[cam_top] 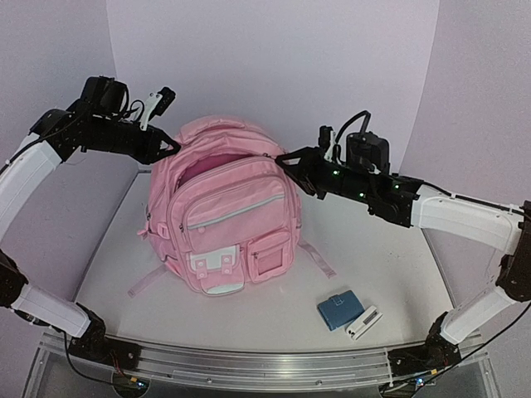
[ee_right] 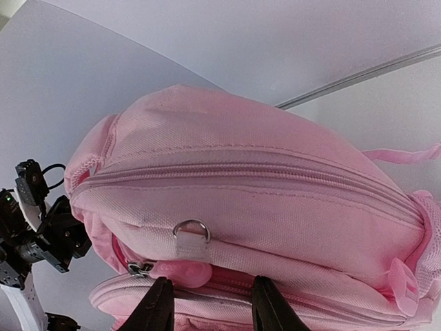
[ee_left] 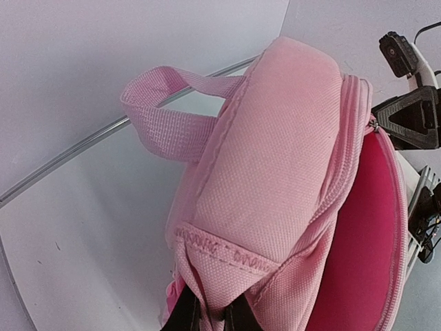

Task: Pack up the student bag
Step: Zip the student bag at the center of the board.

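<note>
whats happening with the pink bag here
Two robot arms are working on the student bag, which stands on the table with its main compartment unzipped. The left gripper pinches the fabric at one side of the top; the right gripper straddles the opposite rim, jaws apart. A blue case and a white item lie beside the bag, unpacked.

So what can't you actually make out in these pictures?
- Inside the pink backpack: in the top view the front panel covers it; the left wrist view shows only lining.
- What the blue item and white item are: too small in the top view.
</note>
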